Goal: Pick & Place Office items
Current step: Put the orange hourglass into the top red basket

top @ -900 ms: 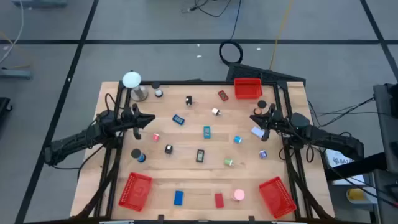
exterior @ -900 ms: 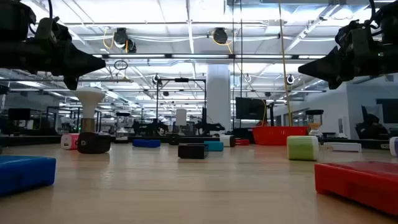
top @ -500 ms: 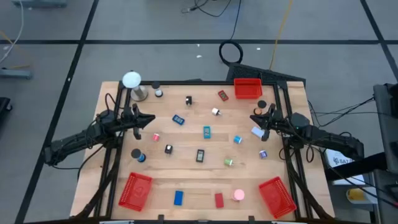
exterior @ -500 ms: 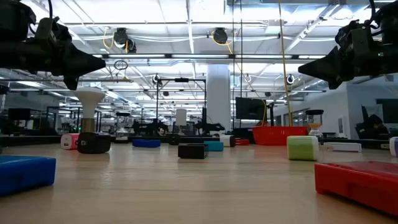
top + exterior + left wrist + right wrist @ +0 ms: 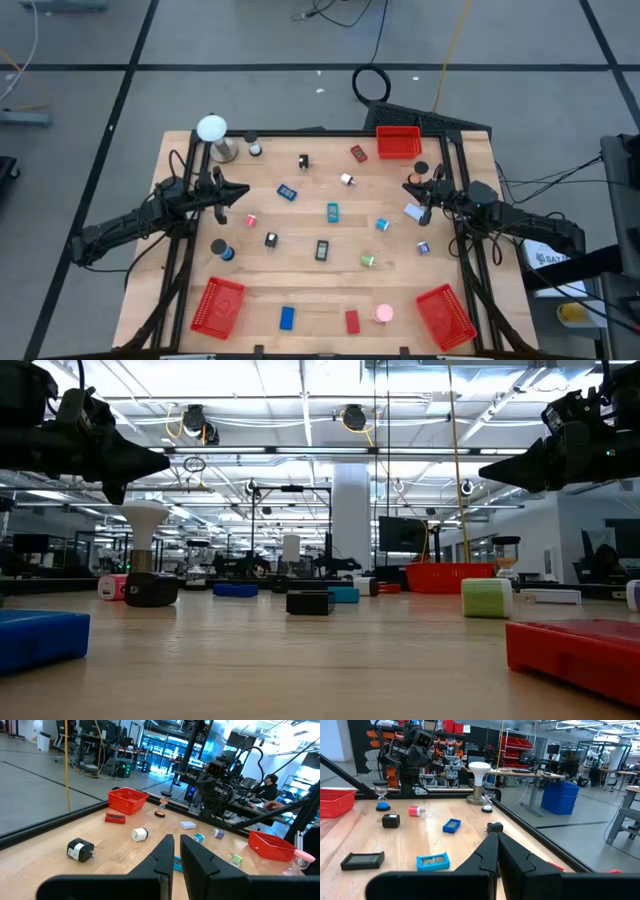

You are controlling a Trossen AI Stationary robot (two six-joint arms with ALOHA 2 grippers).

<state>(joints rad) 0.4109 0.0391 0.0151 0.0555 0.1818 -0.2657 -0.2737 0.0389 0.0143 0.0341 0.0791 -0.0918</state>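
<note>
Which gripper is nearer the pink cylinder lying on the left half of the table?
Left. The left gripper hovers just beside the pink cylinder; the right gripper waits across the table on the far side.

Counter [image 5: 300, 270]: pale wood.
On it: scattered office items [image 5: 332, 211], three red mesh baskets [image 5: 218, 305], white ball on stand [image 5: 212, 130].

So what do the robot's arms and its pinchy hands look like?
Both arms are dark, nearly black, built from chunky jointed segments with thin black cables looping along them. Each ends in a gripper with two flat, tapered black fingers that narrow to a point: the left gripper and the right gripper. Seen up close, the fingers are smooth, matte and wedge-shaped, with no markings showing.
</note>
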